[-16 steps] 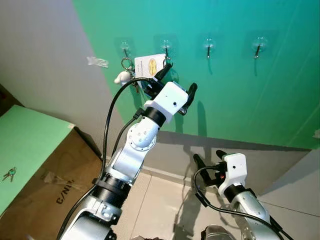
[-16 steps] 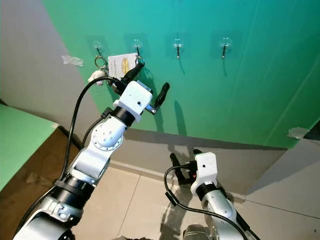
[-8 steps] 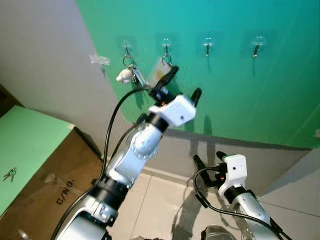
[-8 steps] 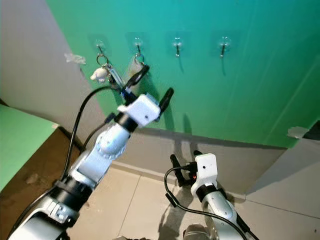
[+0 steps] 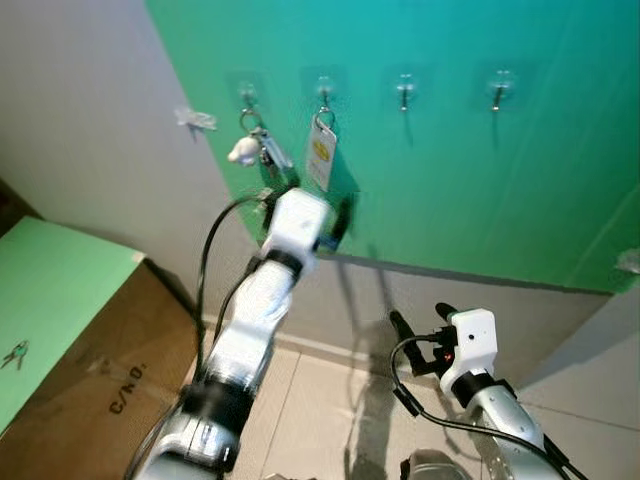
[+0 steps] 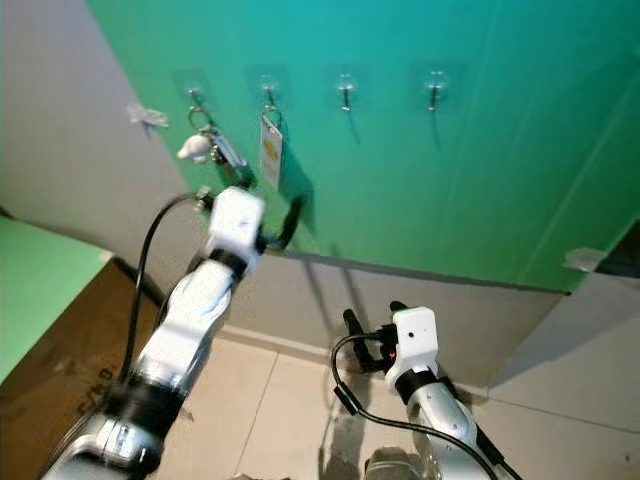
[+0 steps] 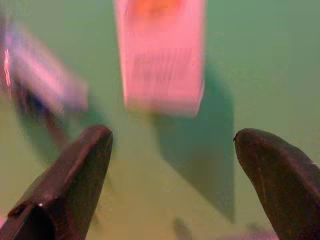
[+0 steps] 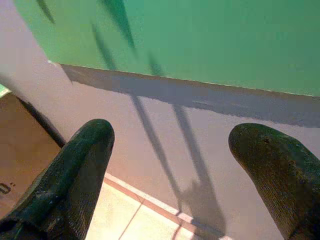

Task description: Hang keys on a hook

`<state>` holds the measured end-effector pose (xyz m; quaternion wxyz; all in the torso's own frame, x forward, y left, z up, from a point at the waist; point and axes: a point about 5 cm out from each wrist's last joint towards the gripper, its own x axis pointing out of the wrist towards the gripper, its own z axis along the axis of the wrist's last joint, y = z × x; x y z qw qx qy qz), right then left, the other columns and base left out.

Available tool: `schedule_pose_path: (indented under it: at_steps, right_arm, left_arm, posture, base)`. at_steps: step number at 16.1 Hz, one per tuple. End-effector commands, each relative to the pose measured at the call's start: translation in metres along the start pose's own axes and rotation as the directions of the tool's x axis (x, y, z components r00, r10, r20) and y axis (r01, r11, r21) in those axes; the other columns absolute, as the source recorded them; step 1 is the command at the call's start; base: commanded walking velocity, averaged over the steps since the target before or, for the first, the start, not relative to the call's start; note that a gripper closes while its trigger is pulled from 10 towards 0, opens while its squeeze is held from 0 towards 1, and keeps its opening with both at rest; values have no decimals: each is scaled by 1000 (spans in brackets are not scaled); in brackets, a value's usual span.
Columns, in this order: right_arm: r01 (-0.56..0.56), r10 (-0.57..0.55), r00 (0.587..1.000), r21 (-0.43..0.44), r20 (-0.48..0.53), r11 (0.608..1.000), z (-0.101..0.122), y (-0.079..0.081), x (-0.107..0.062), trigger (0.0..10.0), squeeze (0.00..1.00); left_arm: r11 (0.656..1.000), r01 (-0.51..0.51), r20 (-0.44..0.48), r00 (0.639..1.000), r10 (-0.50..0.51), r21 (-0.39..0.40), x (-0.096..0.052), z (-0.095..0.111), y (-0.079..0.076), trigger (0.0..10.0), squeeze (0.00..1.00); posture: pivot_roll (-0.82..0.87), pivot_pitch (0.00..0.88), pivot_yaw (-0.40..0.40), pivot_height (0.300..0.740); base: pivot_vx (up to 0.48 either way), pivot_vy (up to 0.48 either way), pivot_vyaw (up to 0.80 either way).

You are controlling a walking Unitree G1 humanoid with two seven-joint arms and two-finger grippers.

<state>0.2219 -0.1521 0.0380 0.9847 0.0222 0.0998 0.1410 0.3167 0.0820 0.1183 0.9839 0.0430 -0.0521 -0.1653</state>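
A key ring with a white tag hangs from the second hook on the green wall; the left wrist view shows the tag blurred ahead. A second bunch with a white plush charm hangs on the first hook. My left gripper is below the tag and apart from it, open, with nothing between its fingers. My right gripper hangs low near the floor, open and empty, facing the grey base of the wall.
Two bare hooks sit further right on the wall. A cardboard box with a green top stands at the left, small keys lying on it. A scrap of tape sticks to the wall. Tiled floor lies below.
My left gripper has let go of the tagged keys, which now hang from the second hook, and the arm has dropped down away from them. The right arm stays put.
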Motion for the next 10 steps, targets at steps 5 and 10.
schedule_pose_path:
  at_steps: [5,10]
  right_arm:
    - [62,-61,998,-26,7,998,5,-12,11,10000,0]
    - [108,-105,993,-66,54,992,20,-22,26,10000,0]
  left_arm:
    - [997,26,-110,994,-18,71,-78,-44,19,10000,0]
    - [999,-8,-130,992,1,-54,-86,-55,14,10000,0]
  posture:
    - [-268,56,146,740]
    - [-249,16,125,740]
  base:
    - [0,0,0]
    - [0,0,0]
